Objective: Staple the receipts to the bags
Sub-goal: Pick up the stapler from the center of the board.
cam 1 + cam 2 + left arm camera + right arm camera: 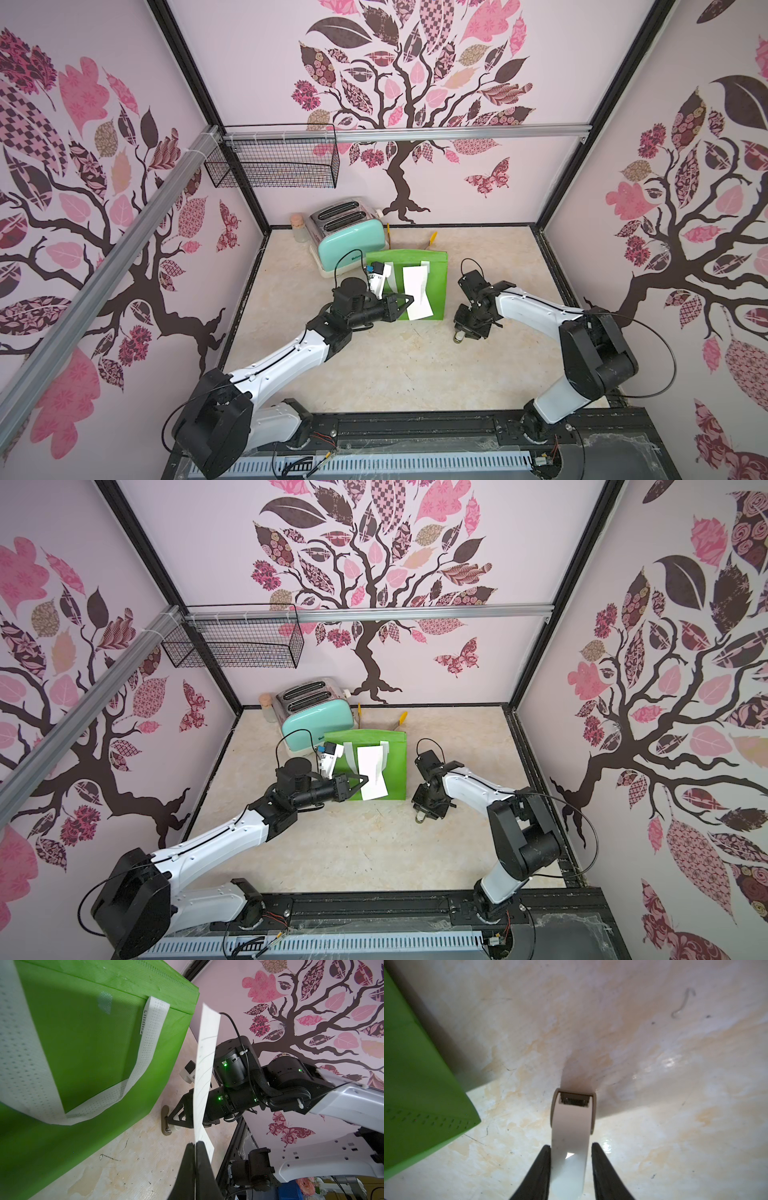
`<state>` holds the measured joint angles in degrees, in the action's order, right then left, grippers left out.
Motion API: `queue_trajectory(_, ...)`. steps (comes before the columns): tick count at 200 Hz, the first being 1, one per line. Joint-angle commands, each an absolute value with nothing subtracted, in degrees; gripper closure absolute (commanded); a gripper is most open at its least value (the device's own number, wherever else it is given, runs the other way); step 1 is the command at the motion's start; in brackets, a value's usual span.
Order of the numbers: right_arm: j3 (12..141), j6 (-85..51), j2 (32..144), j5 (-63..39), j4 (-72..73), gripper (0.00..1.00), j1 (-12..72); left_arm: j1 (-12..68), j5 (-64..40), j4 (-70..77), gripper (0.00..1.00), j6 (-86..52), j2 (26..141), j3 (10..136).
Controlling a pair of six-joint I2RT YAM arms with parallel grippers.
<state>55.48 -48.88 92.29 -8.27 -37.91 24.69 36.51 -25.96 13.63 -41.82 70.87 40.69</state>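
Both top views show a booth whose walls carry a mural of pink and brown trees, closed in around a pale marbled desk (395,365). Two white and black robot arms reach in from the near edge. A black wire basket (274,164) hangs from a rail on the back wall. Below it, at the back of the desk, stands a mint green two-slot toaster (351,241).

Just in front of the toaster, between the two arms, a bright green bag (436,291) stands upright on the desk. Its white strap handle (153,1028) curves in a U across its front face.

A thin white receipt (417,291) with faint grey lines appears over the middle of the bag. The left pincer (409,300) is clenched on the receipt's left edge, partway along it, in front of the bag. In the left wrist view the black fingers (187,1167) press together with the paper between them. There the slip rises edge-on, clear of the bag.

Right of the bag and apart from it, a small white and tan stapler (574,1118) lies on the bare desk. The right pincer (571,1146) points down over the stapler, one finger on each side of its body. It does not yet grip the stapler.

A small cork-topped jar (299,230) stands beside the toaster at the back wall
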Motion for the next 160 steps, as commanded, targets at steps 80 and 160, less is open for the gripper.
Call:
queue_trajectory(80, 57.53, -47.16, 83.26, -2.96, -40.44, 0.95, 25.11, 36.08, -25.84, 14.68, 1.00, -39.28, 69.43, 39.02)
queue_trajectory(160, 72.94, -39.46, 71.28, 5.77, -36.31, 0.93, 25.13, 34.15, -25.47, 15.54, 1.00, -36.78, 74.43, 43.18)
